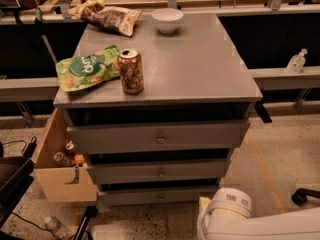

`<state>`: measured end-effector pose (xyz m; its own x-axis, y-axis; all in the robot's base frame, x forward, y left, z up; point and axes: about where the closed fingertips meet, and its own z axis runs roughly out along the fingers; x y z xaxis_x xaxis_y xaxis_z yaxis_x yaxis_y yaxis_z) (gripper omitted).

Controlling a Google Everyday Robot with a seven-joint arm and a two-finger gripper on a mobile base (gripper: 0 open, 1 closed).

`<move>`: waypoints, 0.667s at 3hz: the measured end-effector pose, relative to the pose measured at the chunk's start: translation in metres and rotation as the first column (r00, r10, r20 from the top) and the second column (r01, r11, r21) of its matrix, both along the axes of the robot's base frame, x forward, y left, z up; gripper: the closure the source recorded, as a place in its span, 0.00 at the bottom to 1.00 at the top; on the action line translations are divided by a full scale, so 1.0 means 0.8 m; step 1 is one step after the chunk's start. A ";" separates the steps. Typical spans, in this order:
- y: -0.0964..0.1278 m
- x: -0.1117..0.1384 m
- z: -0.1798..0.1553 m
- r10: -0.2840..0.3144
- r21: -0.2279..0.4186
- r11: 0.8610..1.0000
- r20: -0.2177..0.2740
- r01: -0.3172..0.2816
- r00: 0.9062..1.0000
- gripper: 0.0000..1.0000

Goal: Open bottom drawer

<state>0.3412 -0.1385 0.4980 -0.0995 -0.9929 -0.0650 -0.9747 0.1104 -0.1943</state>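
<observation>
Gripper partly in view, bottom drawer (160, 197) of three, one can (131, 72), two bags (86, 73)

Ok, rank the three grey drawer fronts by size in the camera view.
Top drawer front
Middle drawer front
Bottom drawer front, slimmest; distance from the camera may exaggerate this.
The tool is partly in view; a tan finger shows beside the white arm, lower right.

Gripper partly hidden behind arm (260, 226), right of bottom drawer (140, 197)
</observation>
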 end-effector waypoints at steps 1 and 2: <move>0.002 -0.004 -0.061 -0.057 0.010 0.998 -0.057 0.058 0.997 0.00; 0.012 0.007 -0.121 -0.145 0.029 0.989 -0.084 0.148 0.986 0.00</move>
<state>0.3467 -0.1286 0.4013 -0.2502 -0.9645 -0.0847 -0.9599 0.2585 -0.1083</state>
